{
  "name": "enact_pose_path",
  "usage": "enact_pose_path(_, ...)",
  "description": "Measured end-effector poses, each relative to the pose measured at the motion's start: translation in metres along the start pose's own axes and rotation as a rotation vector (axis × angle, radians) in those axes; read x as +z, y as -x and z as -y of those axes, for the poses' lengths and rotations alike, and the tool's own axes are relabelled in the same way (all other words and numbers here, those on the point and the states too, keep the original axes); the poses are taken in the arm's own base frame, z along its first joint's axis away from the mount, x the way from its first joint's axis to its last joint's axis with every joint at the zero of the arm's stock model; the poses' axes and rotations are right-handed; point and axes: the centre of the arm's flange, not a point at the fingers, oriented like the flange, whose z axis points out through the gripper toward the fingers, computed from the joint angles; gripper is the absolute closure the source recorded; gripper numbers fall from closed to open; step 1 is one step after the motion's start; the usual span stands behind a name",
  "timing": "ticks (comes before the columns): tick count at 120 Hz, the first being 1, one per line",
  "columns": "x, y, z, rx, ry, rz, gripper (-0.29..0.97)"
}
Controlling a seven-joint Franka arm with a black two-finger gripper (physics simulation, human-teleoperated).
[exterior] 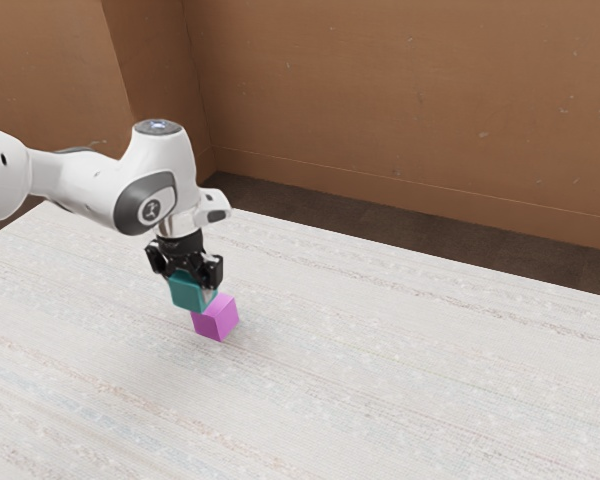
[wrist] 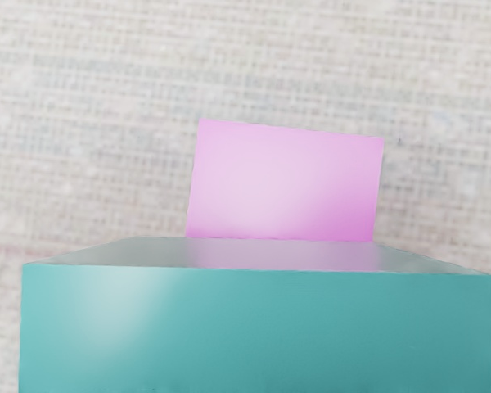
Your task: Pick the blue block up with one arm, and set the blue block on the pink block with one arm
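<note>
Table [exterior: 400,380]: pale, streaked wood-grain top spreading beneath and all around the gripper [exterior: 190,281]; a woven-looking texture at close range [wrist: 82,123]. Floor [exterior: 430,225]: dark brown strip past the table's far edge, beyond the gripper. Walls [exterior: 410,90]: brown, speckled, with a baseboard [exterior: 430,187], cornering above the gripper. Lighting soft, even.
</note>
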Motion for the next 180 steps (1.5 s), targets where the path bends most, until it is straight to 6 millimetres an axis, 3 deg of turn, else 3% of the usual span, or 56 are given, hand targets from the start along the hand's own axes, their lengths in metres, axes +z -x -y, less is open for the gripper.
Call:
enact_pose_path(48,0.001,-0.019,0.000,0.041,0.005,-0.025,0.31)
enact_pose_path(81,0.003,-0.018,-0.001,0.052,0.011,-0.025,0.31)
enact_pose_path(113,0.020,-0.019,-0.003,0.058,0.019,-0.008,0.31)
enact_pose_path(169,0.024,-0.017,-0.004,0.054,0.035,-0.014,0.31)
enact_pose_path(180,0.021,-0.017,-0.005,0.054,0.038,-0.019,0.23)
